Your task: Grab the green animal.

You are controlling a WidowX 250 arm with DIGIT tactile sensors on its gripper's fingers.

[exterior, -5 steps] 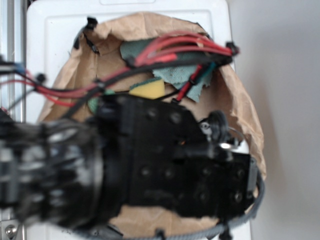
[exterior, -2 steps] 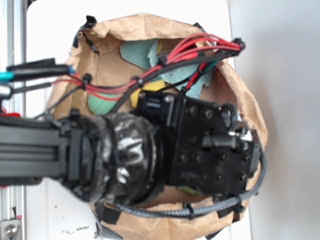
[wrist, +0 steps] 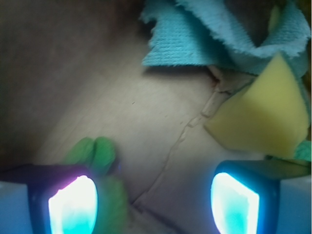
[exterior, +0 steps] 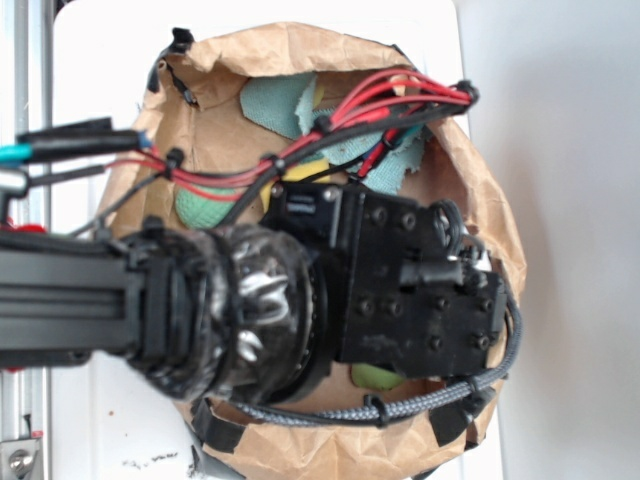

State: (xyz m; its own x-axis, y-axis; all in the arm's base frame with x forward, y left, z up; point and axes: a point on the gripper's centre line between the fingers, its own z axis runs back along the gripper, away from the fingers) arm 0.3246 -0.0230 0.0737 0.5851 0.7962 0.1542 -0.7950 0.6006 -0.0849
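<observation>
Green and soft, the animal (wrist: 95,158) sits lower left in the wrist view beside the left pad, so with jaws wide and empty we should shift left to straddle it before closing.

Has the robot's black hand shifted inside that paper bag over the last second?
Yes. The gripper and its black housing moved lower into the paper bag, with little sideways movement.

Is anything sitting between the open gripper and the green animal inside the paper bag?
Nothing visible does. In the wrist view the green animal lies right by one finger of the open gripper, with only bare bag floor between the fingers. The yellow sponge and teal cloth lie farther off.
</observation>
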